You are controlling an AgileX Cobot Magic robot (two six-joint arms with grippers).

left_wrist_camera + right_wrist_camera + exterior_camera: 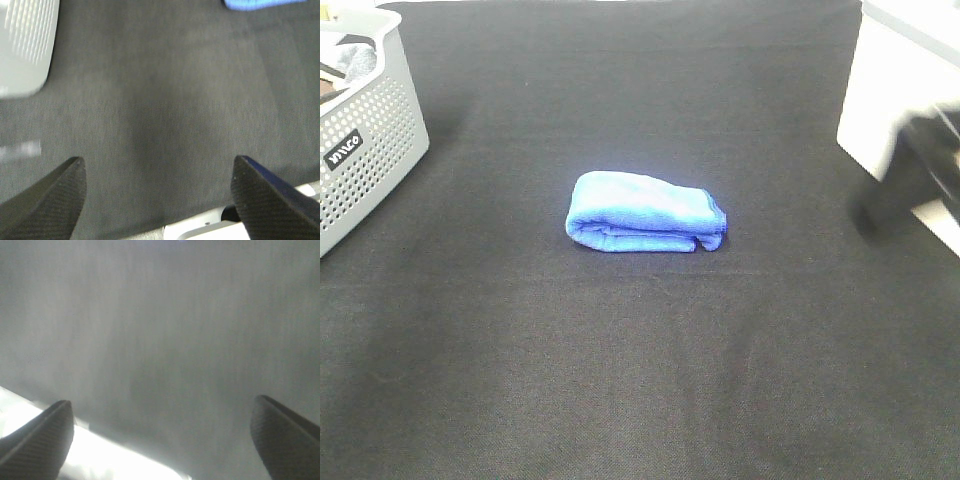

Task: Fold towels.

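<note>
The royal-blue towel point(645, 212) lies folded into a small thick bundle in the middle of the black cloth-covered table point(620, 380). A corner of it shows in the left wrist view point(260, 4). My left gripper point(157, 172) is open and empty over bare cloth, well away from the towel; it does not show in the exterior high view. My right gripper point(162, 417) is open and empty over bare cloth. The right arm point(910, 175) is a blurred dark shape at the table's right edge, far from the towel.
A grey perforated basket point(365, 140) holding grey cloth stands at the back left; its wall shows in the left wrist view point(25, 45). A white box point(890, 100) sits at the back right, by the right arm.
</note>
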